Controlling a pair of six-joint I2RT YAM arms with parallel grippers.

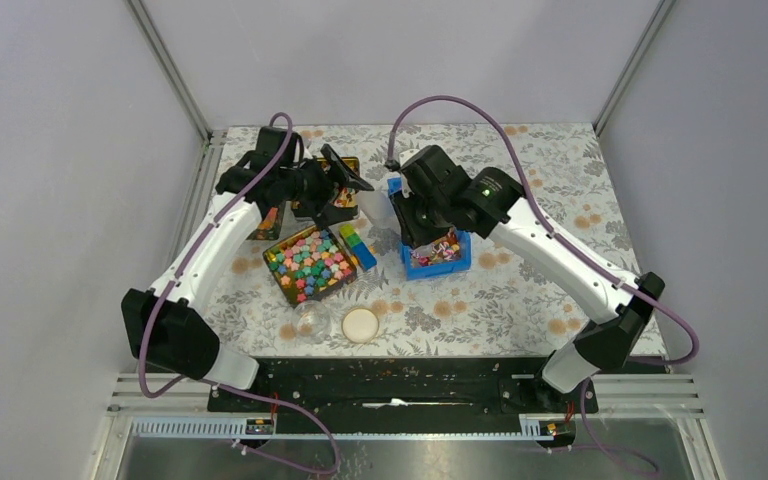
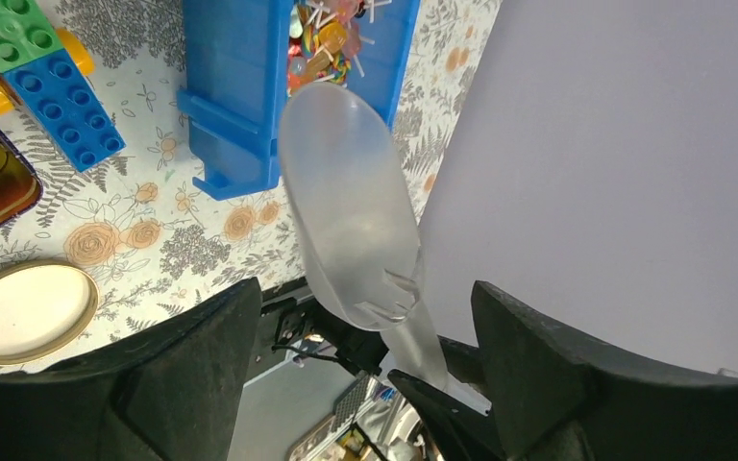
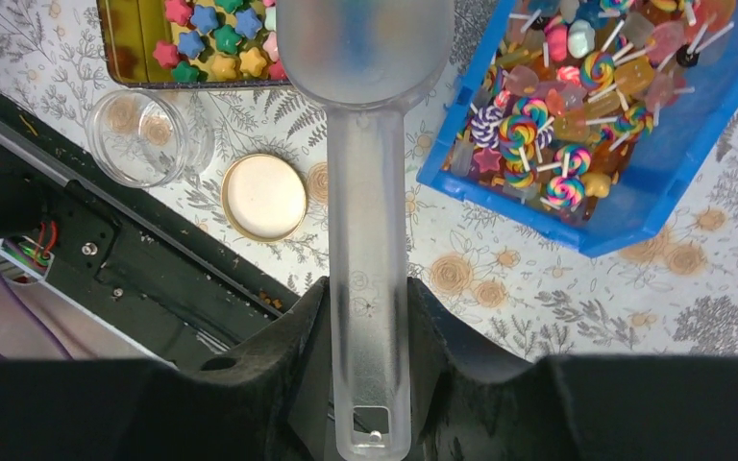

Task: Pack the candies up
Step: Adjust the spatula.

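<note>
My right gripper is clenched on the flat handle of a frosted plastic scoop, 1 finger pressed against each side. The scoop's bowl points away from my wrist. In the right wrist view it shows between a gold tin and a blue bin.

The candies lie heaped in that blue bin. They are a mixed lot, with many rainbow swirl lollipops on white sticks among pink, orange and purple sweets. From above, my right wrist hangs over the bin, which sits right of centre on the floral tablecloth.

My left gripper is released, its 2 black fingers spread wide. In the left wrist view the scoop's handle passes between them without touching either one. The bowl's tip overlaps the bin's near corner there, close to the candies.

The gold tin is packed with star-shaped pieces in pink, blue, green and yellow. Just beside it stands a small clear jar, open at the top. Its round cream lid lies flat on the cloth next to it. A cluster of green, blue and yellow building blocks rests between the tin and the bin.
</note>
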